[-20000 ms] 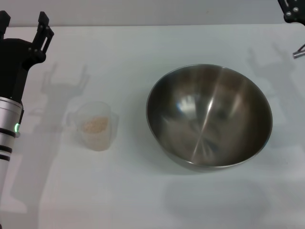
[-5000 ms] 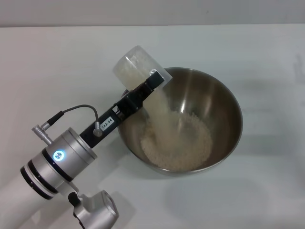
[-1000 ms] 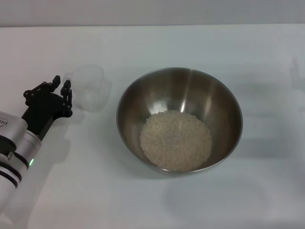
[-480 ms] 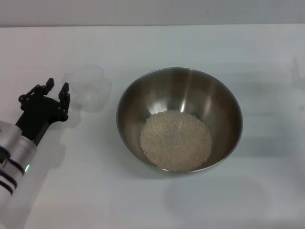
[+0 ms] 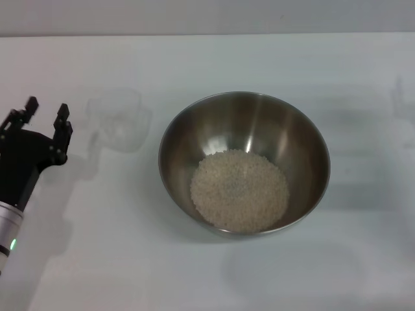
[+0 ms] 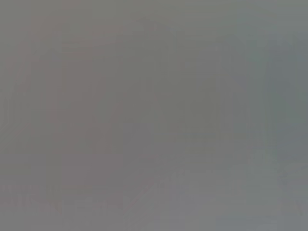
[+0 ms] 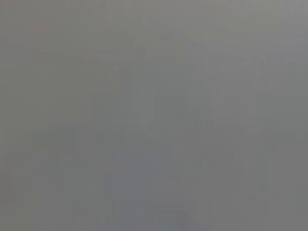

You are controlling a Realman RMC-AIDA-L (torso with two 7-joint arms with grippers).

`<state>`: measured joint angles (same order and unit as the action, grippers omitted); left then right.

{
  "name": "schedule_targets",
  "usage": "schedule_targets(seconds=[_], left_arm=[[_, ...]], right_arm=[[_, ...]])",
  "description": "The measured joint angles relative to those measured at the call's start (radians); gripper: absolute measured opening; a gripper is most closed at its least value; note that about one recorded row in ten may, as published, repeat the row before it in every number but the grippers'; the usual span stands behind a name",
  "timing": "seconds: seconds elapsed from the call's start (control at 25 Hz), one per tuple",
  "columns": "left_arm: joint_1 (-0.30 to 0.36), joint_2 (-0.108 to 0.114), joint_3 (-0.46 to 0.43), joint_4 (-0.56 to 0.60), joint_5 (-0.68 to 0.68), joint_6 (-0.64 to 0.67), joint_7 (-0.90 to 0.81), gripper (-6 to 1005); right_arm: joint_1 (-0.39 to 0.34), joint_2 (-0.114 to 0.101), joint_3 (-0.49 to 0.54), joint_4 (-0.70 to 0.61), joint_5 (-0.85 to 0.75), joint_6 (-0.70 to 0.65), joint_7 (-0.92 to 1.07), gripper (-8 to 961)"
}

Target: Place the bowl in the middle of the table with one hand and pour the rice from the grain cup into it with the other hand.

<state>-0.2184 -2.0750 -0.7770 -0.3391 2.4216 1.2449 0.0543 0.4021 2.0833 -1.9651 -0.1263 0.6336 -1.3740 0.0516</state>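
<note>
The steel bowl (image 5: 244, 162) stands in the middle of the white table (image 5: 207, 58). A round heap of pale rice (image 5: 239, 191) lies in its bottom. The clear grain cup (image 5: 119, 120) stands upright and empty on the table, left of the bowl. My left gripper (image 5: 45, 115) is open and empty at the left edge of the head view, left of the cup and apart from it. My right gripper is out of view. Both wrist views show only flat grey.
Faint shadows lie on the table at the far right and below the bowl. No other objects show on the tabletop.
My left gripper has drawn back to the left and away from the cup, which stands further back than before. The rice has moved from the cup into the bowl, which sits a little further left.
</note>
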Motion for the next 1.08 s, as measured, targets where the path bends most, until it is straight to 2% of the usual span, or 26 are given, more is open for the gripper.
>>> schedule_targets(seconds=[0.16,0.36,0.56,1.0,1.08], left_arm=[[0.001,-0.002,-0.007,-0.007,-0.002,0.043,-0.014,397],[-0.024,-0.003,-0.037,-0.01,-0.005,0.064,-0.093,639],[-0.045,-0.003,-0.054,-0.01,-0.007,0.062,-0.157,768],[-0.058,-0.002,-0.059,-0.001,-0.01,0.057,-0.158,768],[-0.058,-0.002,-0.06,0.0,-0.016,0.057,-0.158,768]], right_arm=[[-0.001,0.003,-0.046,-0.008,0.0,0.008,0.003,500],[-0.005,0.005,-0.121,-0.013,0.0,0.011,0.008,500],[-0.015,0.007,-0.135,-0.027,0.0,0.003,0.043,500],[-0.007,0.004,-0.128,-0.025,0.005,0.022,0.06,702],[-0.006,0.003,-0.128,-0.026,0.005,0.024,0.046,702]])
